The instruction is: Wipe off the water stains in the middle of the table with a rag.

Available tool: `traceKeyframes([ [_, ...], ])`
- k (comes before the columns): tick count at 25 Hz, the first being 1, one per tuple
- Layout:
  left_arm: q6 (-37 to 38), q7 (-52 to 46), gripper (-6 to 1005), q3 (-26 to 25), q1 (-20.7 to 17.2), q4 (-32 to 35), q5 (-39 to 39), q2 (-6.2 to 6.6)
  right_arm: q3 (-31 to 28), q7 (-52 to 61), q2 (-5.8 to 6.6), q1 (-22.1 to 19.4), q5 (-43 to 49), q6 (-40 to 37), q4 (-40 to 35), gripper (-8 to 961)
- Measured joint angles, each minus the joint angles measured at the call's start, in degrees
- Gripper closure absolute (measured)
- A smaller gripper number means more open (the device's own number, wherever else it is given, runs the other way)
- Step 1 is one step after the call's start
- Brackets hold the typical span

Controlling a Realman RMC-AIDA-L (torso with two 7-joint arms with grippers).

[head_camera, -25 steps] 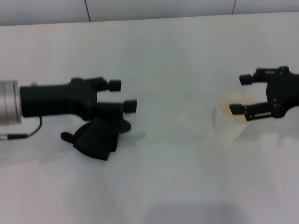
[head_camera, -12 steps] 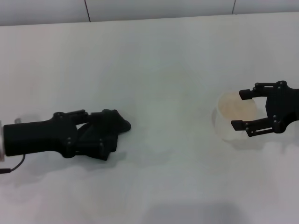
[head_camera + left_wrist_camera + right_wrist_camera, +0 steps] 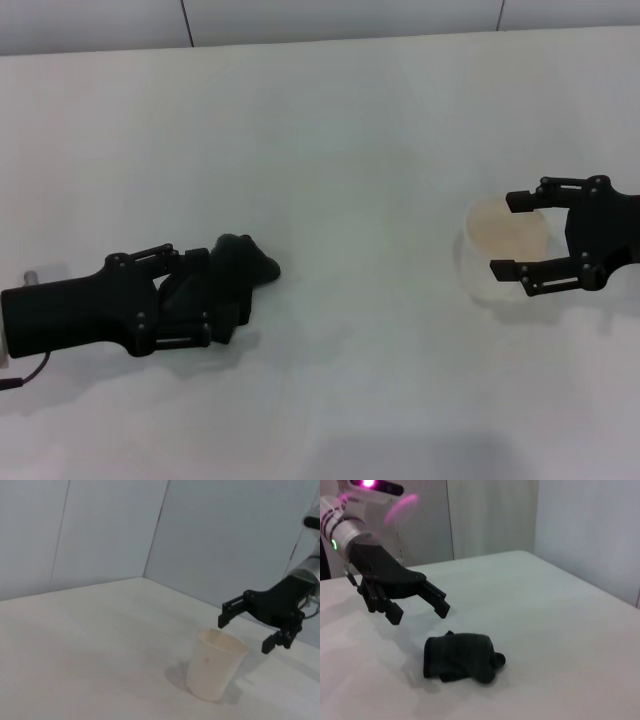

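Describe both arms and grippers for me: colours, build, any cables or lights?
Both grippers are matte black with jointed linkage fingers ending in blocky pads. The left gripper sits on a black body running back to a silvery-white wrist section, with a thin dark cable below it. The right wrist view shows that arm's white cuff lit with a green dot and pink lights. The right gripper looks identical.

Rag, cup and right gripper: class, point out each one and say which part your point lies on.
rag [image 3: 462, 657], right wrist view, middle of the folded cloth
cup [image 3: 215, 666], left wrist view, side wall
right gripper [image 3: 516, 234], head view, midway between the open fingertips
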State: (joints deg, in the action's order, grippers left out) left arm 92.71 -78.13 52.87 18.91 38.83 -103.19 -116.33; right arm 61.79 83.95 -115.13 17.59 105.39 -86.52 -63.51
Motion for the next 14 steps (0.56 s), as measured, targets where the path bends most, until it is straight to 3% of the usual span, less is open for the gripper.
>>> traceKeyframes([
  [14,-1.96,12.4,111,-1.74,-0.11,-5.82,0.33,-0.39,-0.1,-1.08,0.09,-0.31,-0.78,0.27,1.12,94],
])
